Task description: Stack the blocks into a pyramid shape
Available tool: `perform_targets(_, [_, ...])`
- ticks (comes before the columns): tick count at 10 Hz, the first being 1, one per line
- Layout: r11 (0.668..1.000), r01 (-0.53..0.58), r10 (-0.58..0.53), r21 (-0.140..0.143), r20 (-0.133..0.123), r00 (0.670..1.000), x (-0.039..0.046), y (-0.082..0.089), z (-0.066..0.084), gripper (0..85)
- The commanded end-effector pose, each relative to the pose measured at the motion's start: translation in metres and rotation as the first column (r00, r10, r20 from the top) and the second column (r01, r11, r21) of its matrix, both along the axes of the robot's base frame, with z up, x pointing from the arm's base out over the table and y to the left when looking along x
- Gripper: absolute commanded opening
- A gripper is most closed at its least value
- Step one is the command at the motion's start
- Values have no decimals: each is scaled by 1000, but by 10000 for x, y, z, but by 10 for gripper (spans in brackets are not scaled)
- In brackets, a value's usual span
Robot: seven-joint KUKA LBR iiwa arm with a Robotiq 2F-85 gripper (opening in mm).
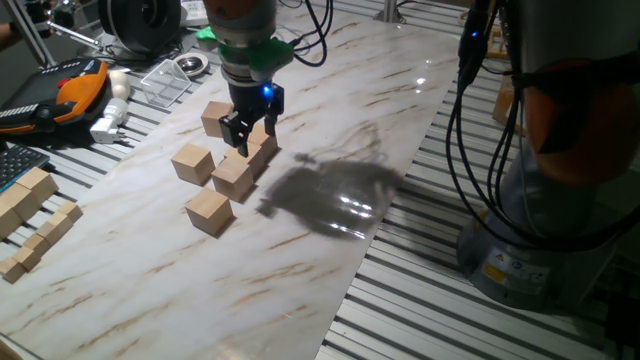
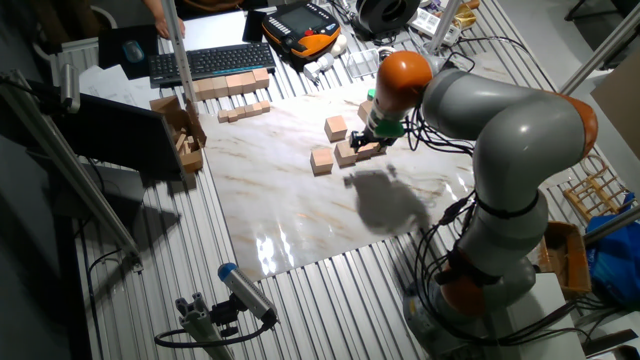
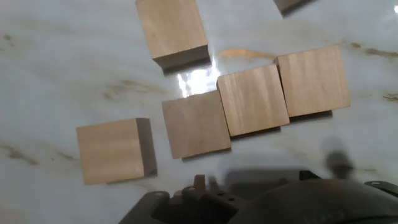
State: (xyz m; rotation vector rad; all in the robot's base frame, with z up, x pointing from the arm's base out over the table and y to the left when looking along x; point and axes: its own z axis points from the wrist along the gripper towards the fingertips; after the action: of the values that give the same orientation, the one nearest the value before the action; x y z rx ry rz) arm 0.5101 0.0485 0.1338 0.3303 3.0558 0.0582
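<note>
1. The base looks fully laid. Three of the plain light-tan wooden cubes (image 3: 253,99) sit side by side in a slightly skewed row on the white marble-patterned table board (image 1: 330,120), each touching its neighbour. This row is directly beneath the fingertips.
2. No cube rests on another yet, so the middle layer of two and the single top cube are still to be done. By my judgement the task is about a third complete.
3. The black two-finger gripper (image 1: 250,130) hangs just above the row with its fingers spread and nothing between them.
4. I count six cubes.
   - Three are in the row.
   - One loose cube (image 3: 171,28) lies near the row's end, just beyond the fingers.
   - Another loose cube (image 3: 112,151) lies apart to that same side.
   - The sixth cube (image 1: 217,118) is farther off, and the hand view shows only its corner.
5. A group of other wooden cubes, some large and some small, lies well away from the fingers at the table's edge. They are too bunched to count.
</note>
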Motion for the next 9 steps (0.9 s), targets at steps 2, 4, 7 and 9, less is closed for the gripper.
perform_targets(2, [1000,-10,11,-11,11,1000,0,-6,1,680])
perform_targets(4, [999,-33,33,-13,17,999,0,-6,1,680])
perform_targets(7, [994,-106,106,31,2,994,0,-6,1,680])
perform_targets(9, [986,-163,162,25,18,987,0,-6,1,680])
